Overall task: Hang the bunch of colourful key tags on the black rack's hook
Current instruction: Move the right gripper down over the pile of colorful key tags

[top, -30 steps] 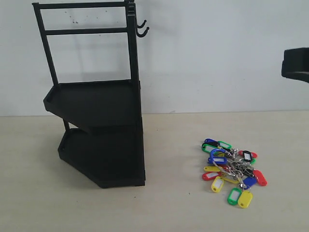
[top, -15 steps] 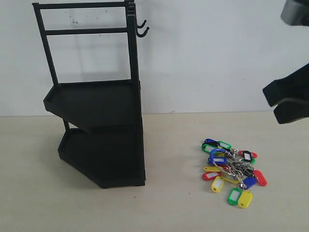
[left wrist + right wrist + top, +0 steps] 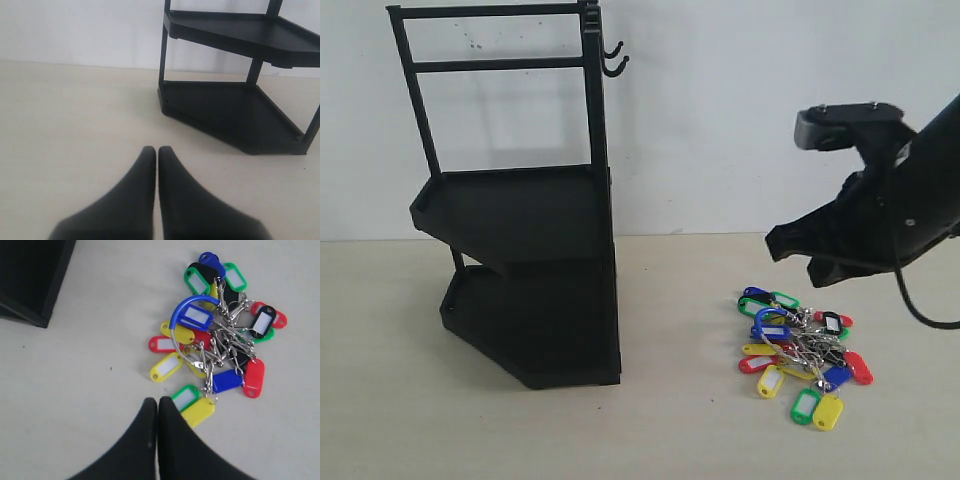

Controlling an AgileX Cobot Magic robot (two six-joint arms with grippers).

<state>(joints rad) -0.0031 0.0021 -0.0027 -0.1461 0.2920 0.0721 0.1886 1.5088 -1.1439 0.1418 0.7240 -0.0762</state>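
Note:
The colourful key tag bunch [image 3: 798, 353] lies flat on the table at the right, its blue loop [image 3: 186, 312] arched over the tags [image 3: 220, 335]. The black rack [image 3: 525, 230] stands at the left, with two small hooks [image 3: 613, 58] on its top right corner. My right gripper [image 3: 792, 250] hovers above the bunch, shut and empty [image 3: 157, 402], its tips near the green and yellow tags. The left gripper [image 3: 156, 151] is shut and empty over bare table, facing the rack's lower trays [image 3: 235, 110]; the exterior view does not show it.
A white wall rises behind the table. A black cable [image 3: 920, 305] hangs from the right arm. Bare tabletop lies between the rack and the bunch.
The right arm has swung in from the right edge, moving left and down until its gripper hangs over the key tag bunch. The bunch and rack have stayed put.

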